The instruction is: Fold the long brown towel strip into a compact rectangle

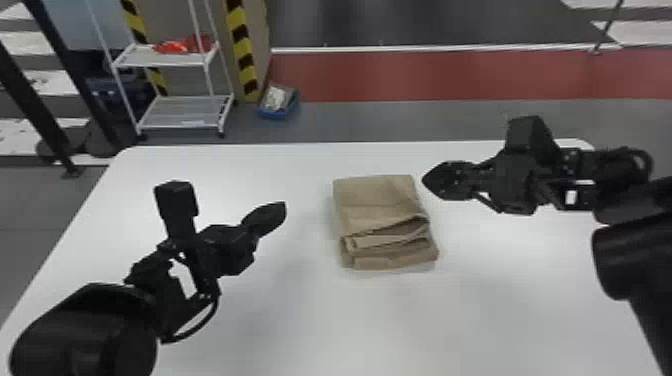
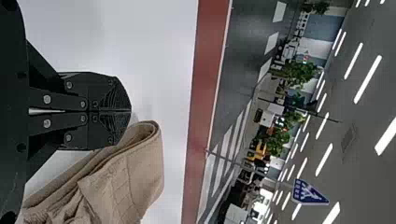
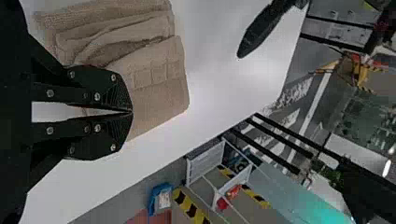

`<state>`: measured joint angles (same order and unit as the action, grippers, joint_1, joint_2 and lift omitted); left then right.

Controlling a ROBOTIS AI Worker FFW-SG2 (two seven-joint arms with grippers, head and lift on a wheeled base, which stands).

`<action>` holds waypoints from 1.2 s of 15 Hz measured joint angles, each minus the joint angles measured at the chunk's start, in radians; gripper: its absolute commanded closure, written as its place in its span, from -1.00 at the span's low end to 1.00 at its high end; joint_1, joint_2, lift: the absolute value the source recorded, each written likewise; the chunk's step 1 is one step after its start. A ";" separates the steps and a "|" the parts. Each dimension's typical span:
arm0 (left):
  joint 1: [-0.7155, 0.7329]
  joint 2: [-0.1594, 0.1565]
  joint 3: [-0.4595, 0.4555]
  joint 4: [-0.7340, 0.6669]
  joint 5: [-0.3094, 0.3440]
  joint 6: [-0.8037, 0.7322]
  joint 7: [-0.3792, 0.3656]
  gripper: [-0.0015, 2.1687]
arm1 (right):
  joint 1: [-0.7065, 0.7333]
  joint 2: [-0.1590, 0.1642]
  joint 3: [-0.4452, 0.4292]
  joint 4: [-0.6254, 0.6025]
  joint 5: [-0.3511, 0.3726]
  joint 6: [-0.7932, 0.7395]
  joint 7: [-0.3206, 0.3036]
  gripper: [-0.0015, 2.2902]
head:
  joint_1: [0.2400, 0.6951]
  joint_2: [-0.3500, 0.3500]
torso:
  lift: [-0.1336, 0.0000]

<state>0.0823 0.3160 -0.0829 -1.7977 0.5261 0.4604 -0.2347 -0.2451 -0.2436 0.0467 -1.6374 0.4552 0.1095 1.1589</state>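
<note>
Towel (image 1: 375,197): one, brown, folded, on counter (image 1: 300,320). Left jaws, right jaws: closed, empty, flanking towel. Risk: loose near-end layers springing open if brushed; inner folds perhaps uneven.

Left gripper (image 1: 283,206): black fingers (image 2: 111,95) pressed together, above the white table (image 2: 107,35)
Brown towel strip (image 2: 135,172): layered, with a rounded fold, near the fingertips, short of the table edge facing the red floor strip (image 2: 205,70)
Floor beyond: dark grey, white markings
Background: green plants (image 2: 301,73), blue-and-white sign (image 2: 308,192), long ceiling lights (image 2: 367,79)
</note>
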 measured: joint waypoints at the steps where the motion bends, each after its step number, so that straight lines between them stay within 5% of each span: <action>1: 0.000 0.000 -0.001 0.000 0.000 0.002 0.000 0.90 | -0.009 0.013 -0.019 0.014 -0.024 0.006 -0.019 0.63 | 1.00 0.09 | -0.92; 8: -0.005 0.000 -0.014 0.000 -0.008 0.005 0.002 0.90 | -0.040 0.112 -0.049 0.254 -0.101 -0.065 -0.118 0.71 | 1.00 0.12 | -0.92; 13: 0.000 0.004 -0.015 0.002 -0.006 0.003 0.000 0.90 | -0.077 0.116 -0.056 0.487 -0.136 -0.233 -0.179 0.71 | 1.00 0.12 | -0.92; 18: -0.001 0.001 -0.019 0.009 -0.004 0.002 0.000 0.90 | -0.063 0.105 -0.068 0.539 -0.136 -0.245 -0.178 0.71 | 1.00 0.09 | -0.92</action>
<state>0.0814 0.3166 -0.1022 -1.7889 0.5217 0.4626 -0.2347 -0.3082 -0.1390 -0.0209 -1.0985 0.3191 -0.1356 0.9808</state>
